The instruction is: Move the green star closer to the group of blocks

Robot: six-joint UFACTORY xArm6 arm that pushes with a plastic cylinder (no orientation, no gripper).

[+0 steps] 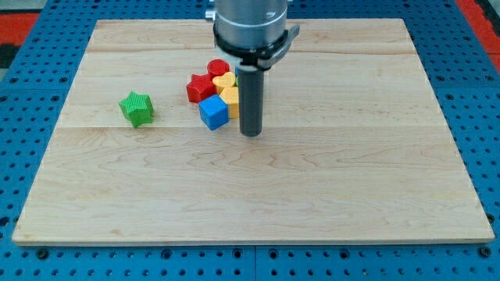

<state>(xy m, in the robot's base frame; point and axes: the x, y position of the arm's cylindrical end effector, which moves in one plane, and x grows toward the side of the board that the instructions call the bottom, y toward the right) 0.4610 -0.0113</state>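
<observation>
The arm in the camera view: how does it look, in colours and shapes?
Only its lower end shows. A grey metallic cylinder comes in from the view's top, ringed below by a dark clamp-like collar. From it hangs a straight dark rod of round section; my tip is plain and blunt. No cables, markings or pincer show.

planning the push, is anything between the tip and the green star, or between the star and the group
Yes for the first: my tip sits at the view's right of the cluster, so the blue cube and red star lie between it and the green star. Between the green star and the group, only bare board shows.
</observation>
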